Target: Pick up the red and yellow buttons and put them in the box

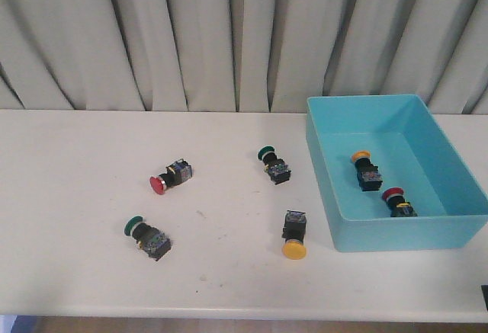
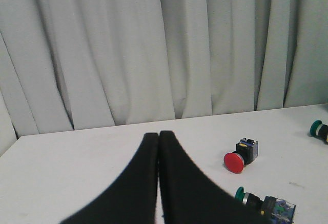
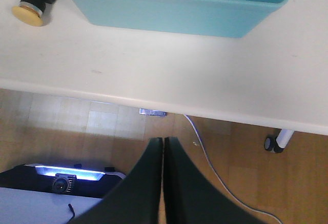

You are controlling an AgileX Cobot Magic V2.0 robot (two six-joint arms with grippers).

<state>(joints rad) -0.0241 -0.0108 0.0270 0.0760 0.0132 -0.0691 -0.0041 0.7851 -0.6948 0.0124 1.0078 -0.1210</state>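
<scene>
A red button (image 1: 160,183) lies on its side left of the table's middle, and a yellow button (image 1: 293,247) lies near the box's front left corner. The turquoise box (image 1: 358,234) at the right holds a yellow button (image 1: 361,157) and a red button (image 1: 394,196). My left gripper (image 2: 158,134) is shut and empty, held left of the red button (image 2: 234,162). My right gripper (image 3: 163,140) is shut and empty, out past the table's front edge over the floor, with the box (image 3: 169,14) and yellow button (image 3: 29,14) beyond it. Neither gripper appears in the front view.
Two green-capped buttons lie on the table, one (image 1: 135,226) at the front left and one (image 1: 267,153) near the middle. A grey curtain (image 1: 229,36) hangs behind. Below the table edge are wooden floor, a cable (image 3: 210,157) and a caster (image 3: 271,143).
</scene>
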